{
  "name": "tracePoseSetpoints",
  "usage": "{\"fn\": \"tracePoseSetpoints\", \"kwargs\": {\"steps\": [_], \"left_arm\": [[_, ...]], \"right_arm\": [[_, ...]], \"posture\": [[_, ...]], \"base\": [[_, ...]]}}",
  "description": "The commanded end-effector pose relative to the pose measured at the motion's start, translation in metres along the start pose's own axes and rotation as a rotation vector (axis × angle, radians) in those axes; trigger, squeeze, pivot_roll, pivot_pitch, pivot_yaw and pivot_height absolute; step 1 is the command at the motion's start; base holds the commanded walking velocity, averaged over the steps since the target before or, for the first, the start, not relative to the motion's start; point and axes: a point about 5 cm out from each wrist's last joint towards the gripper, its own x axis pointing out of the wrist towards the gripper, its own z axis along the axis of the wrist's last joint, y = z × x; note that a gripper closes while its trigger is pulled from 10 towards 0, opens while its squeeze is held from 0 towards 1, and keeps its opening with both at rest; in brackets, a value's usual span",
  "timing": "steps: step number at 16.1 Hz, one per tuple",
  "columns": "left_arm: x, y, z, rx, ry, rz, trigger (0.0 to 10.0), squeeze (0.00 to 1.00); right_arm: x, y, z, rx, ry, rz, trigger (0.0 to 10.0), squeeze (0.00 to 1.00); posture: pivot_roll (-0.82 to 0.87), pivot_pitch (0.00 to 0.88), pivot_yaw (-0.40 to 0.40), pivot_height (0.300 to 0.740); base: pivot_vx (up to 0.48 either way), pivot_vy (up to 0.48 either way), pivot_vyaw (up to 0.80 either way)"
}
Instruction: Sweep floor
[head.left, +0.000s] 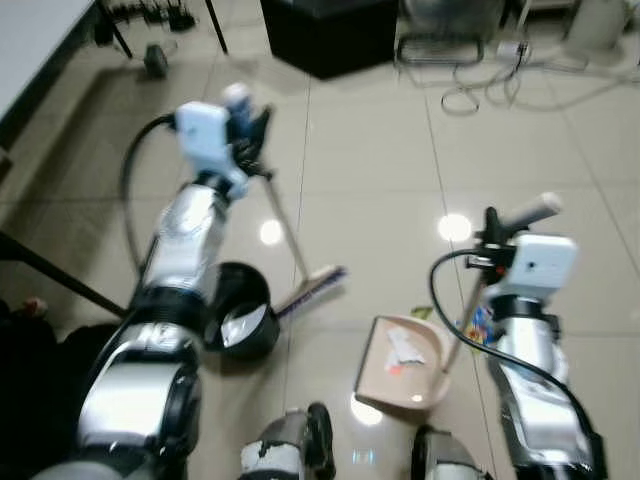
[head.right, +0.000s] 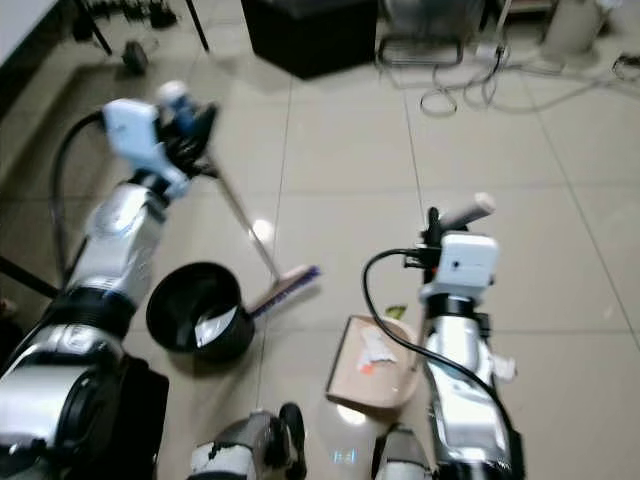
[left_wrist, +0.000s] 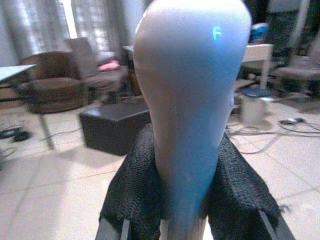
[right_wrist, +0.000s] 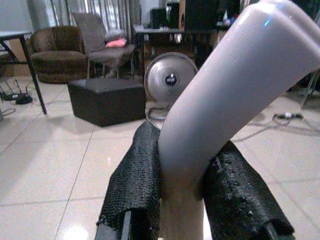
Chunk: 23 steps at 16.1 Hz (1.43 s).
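My left gripper (head.left: 250, 125) is shut on the top of the broom handle (head.left: 283, 222), whose pale rounded end (left_wrist: 192, 100) sits between the black pads. The broom slants down to its brush head (head.left: 312, 290) on the tiles. My right gripper (head.left: 492, 235) is shut on the dustpan's upright handle (right_wrist: 220, 115). The beige dustpan (head.left: 405, 362) rests on the floor just right of the brush, with a few scraps of paper in it. A small bit of litter (head.left: 422, 313) lies beside its far edge.
A black round bin (head.left: 240, 312) with paper inside stands left of the brush. A black ottoman (head.left: 330, 32), a fan base and loose cables (head.left: 480, 70) lie at the back. A table leg (head.left: 60, 275) crosses at left. My feet (head.left: 300, 445) are at the bottom.
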Motion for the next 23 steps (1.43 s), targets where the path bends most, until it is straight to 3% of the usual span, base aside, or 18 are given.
{"fn": "tracePoseSetpoints", "kwargs": {"steps": [1, 4, 7, 9, 10, 12, 16, 19, 23], "left_arm": [[-0.005, 0.01, 0.003, 0.012, -0.007, 0.045, 10.0, 0.0], [-0.023, 0.016, -0.008, 0.005, 0.045, 0.05, 10.0, 0.0], [-0.047, 0.01, -0.024, -0.029, 0.117, 0.049, 10.0, 0.0], [-0.073, -0.003, -0.039, -0.058, 0.209, 0.022, 10.0, 0.0], [-0.076, -0.004, -0.041, -0.059, 0.221, 0.015, 10.0, 0.0], [-0.105, -0.01, -0.055, -0.03, 0.319, 0.028, 10.0, 0.0], [-0.138, -0.001, -0.06, 0.014, 0.424, 0.094, 10.0, 0.0], [-0.139, -0.007, -0.056, 0.118, 0.401, 0.059, 10.0, 0.0], [-0.127, -0.026, -0.042, 0.074, 0.328, 0.019, 10.0, 0.0]], "right_arm": [[0.001, -0.004, 0.011, 0.023, -0.03, -0.01, 10.0, 0.0], [-0.003, -0.02, 0.023, 0.008, -0.027, -0.023, 10.0, 0.0], [0.0, -0.037, 0.044, 0.016, -0.039, -0.018, 10.0, 0.0], [0.005, -0.044, 0.057, 0.064, -0.034, -0.015, 10.0, 0.0], [0.005, -0.045, 0.058, 0.066, -0.036, -0.015, 10.0, 0.0], [0.014, -0.041, 0.072, 0.12, -0.047, 0.036, 10.0, 0.0], [0.037, -0.027, 0.118, 0.181, -0.145, 0.11, 10.0, 0.0], [0.052, -0.026, 0.135, 0.232, -0.16, 0.116, 10.0, 0.0], [0.061, -0.023, 0.139, 0.28, -0.145, 0.121, 10.0, 0.0]], "posture": [[0.01, 0.087, 0.133, 0.74], [0.0, 0.074, 0.131, 0.74], [-0.01, 0.06, 0.132, 0.74], [-0.02, 0.051, 0.128, 0.74], [-0.02, 0.051, 0.128, 0.74], [-0.02, 0.035, 0.125, 0.74], [-0.03, 0.01, 0.118, 0.74], [-0.02, 0.008, 0.08, 0.74], [0.0, 0.0, 0.07, 0.74]], "base": [[0.0, 0.0, 0.0], [0.0, 0.0, 0.0], [0.0, 0.0, 0.0], [0.0, 0.0, 0.0], [0.0, 0.0, 0.0], [0.0, 0.0, 0.0], [0.0, 0.0, 0.0], [0.0, 0.0, 0.0], [0.0, 0.0, 0.0]]}}
